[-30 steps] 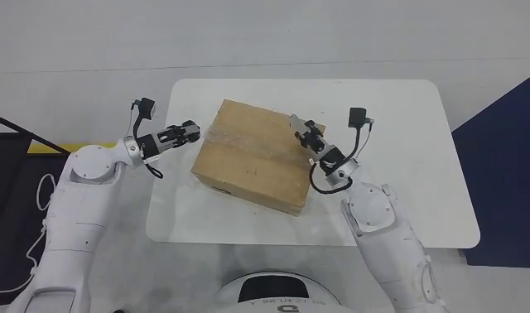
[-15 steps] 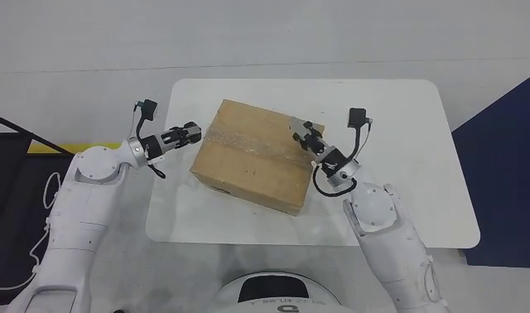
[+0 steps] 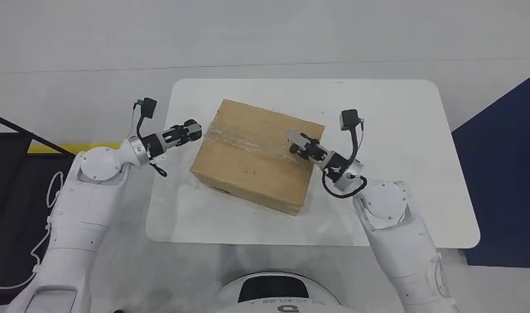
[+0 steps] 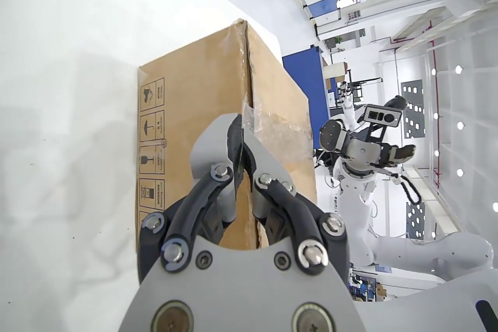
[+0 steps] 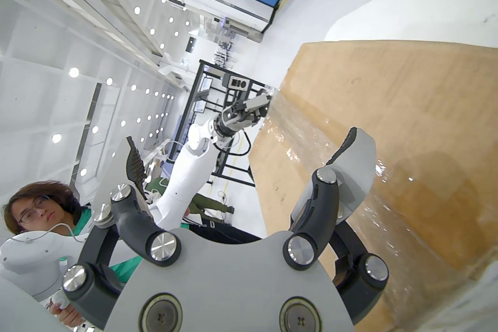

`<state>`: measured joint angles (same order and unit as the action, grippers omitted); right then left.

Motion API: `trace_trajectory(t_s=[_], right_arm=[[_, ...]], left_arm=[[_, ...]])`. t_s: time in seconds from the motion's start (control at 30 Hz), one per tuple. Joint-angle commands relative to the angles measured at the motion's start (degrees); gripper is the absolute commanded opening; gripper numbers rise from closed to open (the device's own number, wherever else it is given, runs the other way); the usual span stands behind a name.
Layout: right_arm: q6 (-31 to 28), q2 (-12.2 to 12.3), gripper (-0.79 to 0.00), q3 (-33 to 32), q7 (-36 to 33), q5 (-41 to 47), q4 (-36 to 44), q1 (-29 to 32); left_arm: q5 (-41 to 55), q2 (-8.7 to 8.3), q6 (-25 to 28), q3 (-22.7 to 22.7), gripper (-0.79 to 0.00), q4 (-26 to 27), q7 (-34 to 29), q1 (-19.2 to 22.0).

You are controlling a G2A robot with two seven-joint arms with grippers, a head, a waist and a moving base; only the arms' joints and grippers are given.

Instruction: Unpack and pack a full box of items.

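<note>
Surface [image 3: 397, 114]: white with rounded corners; it carries the box.
Box [image 3: 248, 160]: brown cardboard with its flaps closed. It sits askew on the left-centre part of the surface.
Tape [image 4: 280, 131]: a clear, glossy strip along the top seam of the box, crinkled at the end nearest the left arm.
Left pincer [image 3: 195, 132]: level with the box's top left edge, fingers pressed together, tips right at the crinkled tape end. Whether any tape is caught between them cannot be told.
Right pincer [image 3: 293, 141]: over the right part of the box top, fingers spread apart with nothing between them, one finger above the taped seam.
</note>
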<state>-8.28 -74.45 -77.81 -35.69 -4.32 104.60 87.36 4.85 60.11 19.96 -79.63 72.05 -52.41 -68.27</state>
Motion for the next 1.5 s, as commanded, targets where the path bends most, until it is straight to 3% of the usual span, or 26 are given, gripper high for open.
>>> trace_trajectory(t_s=[0.0,0.17,0.5,1.47], right_arm=[[1.1,0.2,0.000,-0.6,-1.1,0.3,0.4,0.4],[1.1,0.9,0.000,-2.5,-6.0,3.4,1.3,2.0],[9.6,1.6,0.000,-1.1,-8.9,0.8,1.2,0.4],[24.1,-1.3,0.000,18.7,3.5,-1.3,-5.0,-15.0]], left_arm=[[-0.2,-0.02,-0.1,0.2,-0.785,-0.2,-0.1,0.2],[-0.2,-0.02,0.1,0.8,-0.785,-0.9,-0.2,0.8],[0.0,0.03,0.6,2.2,-0.785,-2.5,-0.7,2.4],[1.6,-0.12,3.6,3.9,-0.785,-5.7,-1.2,3.4]])
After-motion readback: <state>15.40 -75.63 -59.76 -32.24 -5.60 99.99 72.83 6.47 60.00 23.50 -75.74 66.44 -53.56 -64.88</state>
